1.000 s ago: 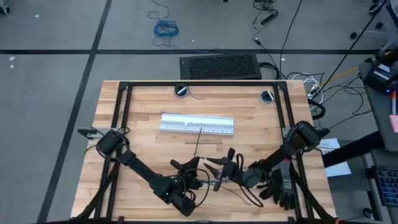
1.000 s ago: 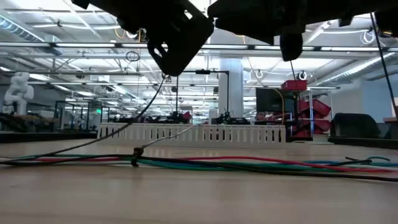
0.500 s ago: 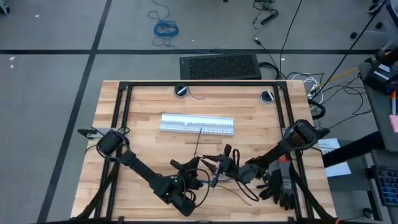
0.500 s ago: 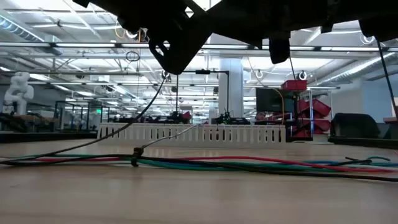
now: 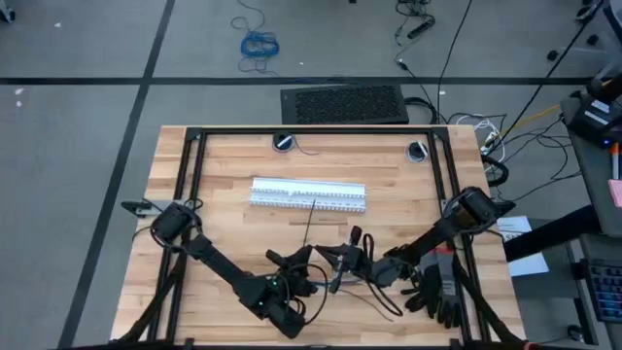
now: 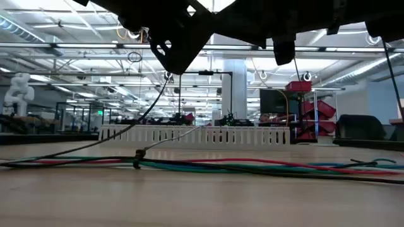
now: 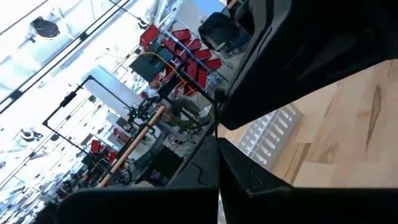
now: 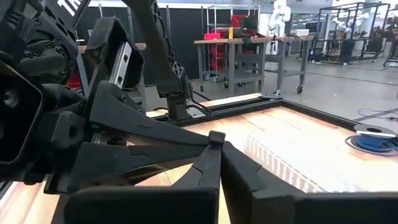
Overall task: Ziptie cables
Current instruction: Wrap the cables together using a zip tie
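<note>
The bundle of thin coloured wires (image 6: 252, 165) lies unlifted on the table, so cinching is judged unfinished. The left gripper (image 5: 307, 253) is pinched on a thin dark plastic ziptie (image 6: 151, 108); the right gripper (image 5: 333, 255) is closed beside it, its hold unclear

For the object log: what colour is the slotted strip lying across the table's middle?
White; the slotted strip shows best in the high view.

Low in the frame's centre, the left pincer (image 5: 299, 259) and right pincer (image 5: 342, 256) meet above the desk (image 5: 233, 194), below the white slotted strips (image 5: 308, 194).
</note>
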